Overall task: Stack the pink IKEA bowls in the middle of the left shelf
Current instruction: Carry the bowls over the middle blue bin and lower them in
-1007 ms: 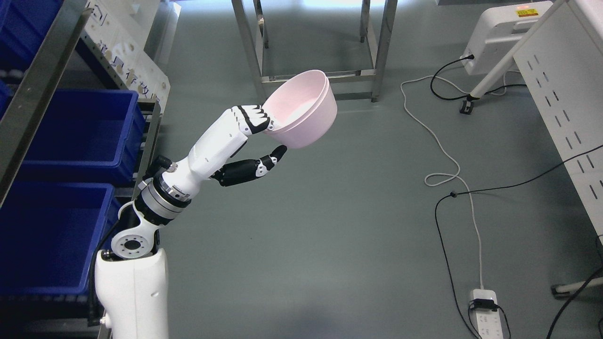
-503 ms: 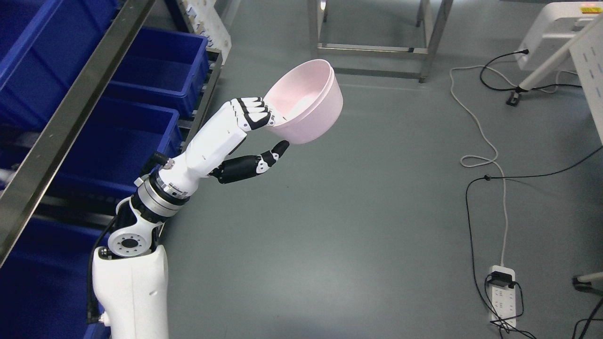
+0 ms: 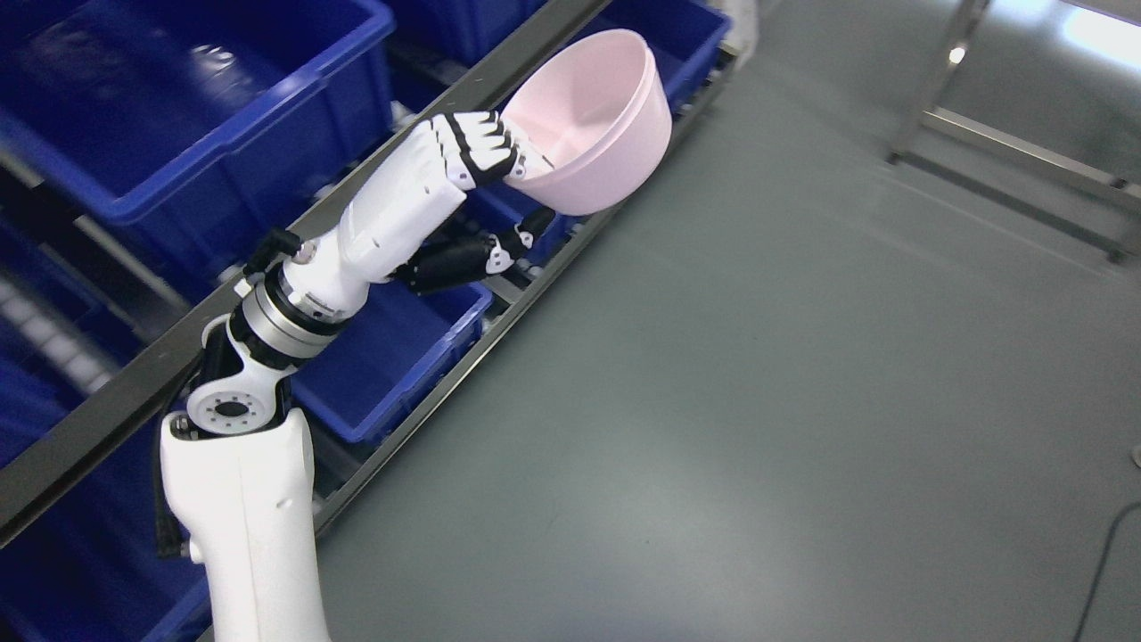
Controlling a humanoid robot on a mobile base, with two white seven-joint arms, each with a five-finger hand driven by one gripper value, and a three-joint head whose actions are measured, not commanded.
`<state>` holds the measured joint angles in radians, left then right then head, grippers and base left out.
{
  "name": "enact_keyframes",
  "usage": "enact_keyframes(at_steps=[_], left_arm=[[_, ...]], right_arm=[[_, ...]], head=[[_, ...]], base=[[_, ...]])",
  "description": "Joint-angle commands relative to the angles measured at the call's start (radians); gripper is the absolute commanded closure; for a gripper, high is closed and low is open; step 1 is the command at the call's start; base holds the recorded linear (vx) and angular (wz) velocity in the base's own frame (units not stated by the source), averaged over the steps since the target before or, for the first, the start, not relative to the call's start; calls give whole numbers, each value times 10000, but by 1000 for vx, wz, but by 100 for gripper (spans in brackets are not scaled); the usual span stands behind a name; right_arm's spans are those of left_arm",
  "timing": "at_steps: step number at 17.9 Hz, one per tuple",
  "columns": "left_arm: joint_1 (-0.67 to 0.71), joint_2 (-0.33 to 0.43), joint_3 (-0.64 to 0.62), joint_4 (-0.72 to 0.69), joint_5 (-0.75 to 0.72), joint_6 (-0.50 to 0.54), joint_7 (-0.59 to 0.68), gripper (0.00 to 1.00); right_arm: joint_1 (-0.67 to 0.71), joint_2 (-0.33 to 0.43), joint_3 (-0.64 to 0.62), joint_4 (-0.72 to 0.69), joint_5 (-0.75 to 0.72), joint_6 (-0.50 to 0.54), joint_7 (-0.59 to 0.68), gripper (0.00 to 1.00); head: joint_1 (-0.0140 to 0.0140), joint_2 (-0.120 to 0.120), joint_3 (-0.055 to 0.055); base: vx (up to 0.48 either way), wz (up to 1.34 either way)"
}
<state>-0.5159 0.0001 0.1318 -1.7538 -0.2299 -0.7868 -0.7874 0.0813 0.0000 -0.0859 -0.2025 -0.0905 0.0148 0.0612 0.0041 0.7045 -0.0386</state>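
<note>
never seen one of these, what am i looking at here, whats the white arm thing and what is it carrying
This is a view from a camera on a humanoid robot's head, looking down at the floor and a shelf beside it. The white jointed limb coming in from the lower left is the robot's own left arm. It ends in a left hand with black and white fingers, much like a person's. That hand grips a pink bowl by its near rim: the fingers hook over the edge and the thumb sits underneath. The bowl is held in the air, tilted, and looks empty. It may be two bowls nested, but that is hard to tell. On the left is a metal shelf rack holding blue plastic bins. The right arm is out of view.
</note>
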Motion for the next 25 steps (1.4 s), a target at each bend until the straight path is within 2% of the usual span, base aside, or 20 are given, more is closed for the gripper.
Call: enact_keyframes(at_steps=[1, 5, 12, 20, 25], left_arm=[[-2509, 174, -1359, -103, -492, 14, 5, 91], [-1808, 174, -1825, -103, -600, 14, -11, 91], [-1376, 174, -675, -88, -600, 14, -394, 90], [-1361, 174, -398, -57, -600, 45, -486, 90], [-993, 811, -92, 111, -600, 106, -778, 89]], right_arm=[[0, -175, 0, 0, 0, 5, 2, 0], [0, -175, 0, 0, 0, 5, 2, 0], [0, -175, 0, 0, 0, 5, 1, 0], [0, -175, 0, 0, 0, 5, -14, 0], [0, -175, 0, 0, 0, 5, -14, 0]], head=[[0, 0, 0], [0, 0, 0], [0, 0, 0], [0, 0, 0], [0, 0, 0]], base=[[-41, 1072], [30, 899], [141, 527], [188, 76], [133, -157]])
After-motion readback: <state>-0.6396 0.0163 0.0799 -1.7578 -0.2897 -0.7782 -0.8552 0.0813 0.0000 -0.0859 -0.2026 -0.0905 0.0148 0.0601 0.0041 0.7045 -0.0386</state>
